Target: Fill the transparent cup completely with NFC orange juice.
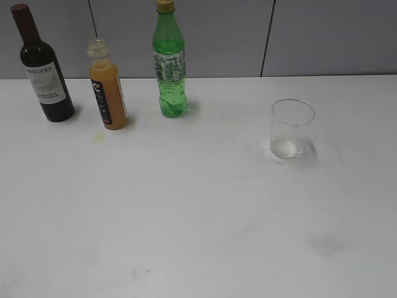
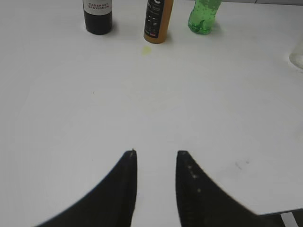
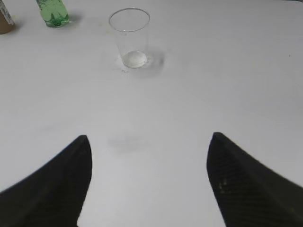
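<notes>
Scanning from the white counter (image 1: 198, 223) down: wine bottle (image 1: 44, 68), green soda bottle (image 1: 170, 62), then the NFC orange juice (image 1: 108, 87) stood upright between them at the far left edge. The transparent cup (image 1: 292, 129) sat empty, well apart to the right. My left claw (image 2: 156, 158), jaws partly parted and empty, faced the juice straight ahead, the nearer arm. My right claw (image 3: 149, 142), spread wide and empty, faced the cup.
</notes>
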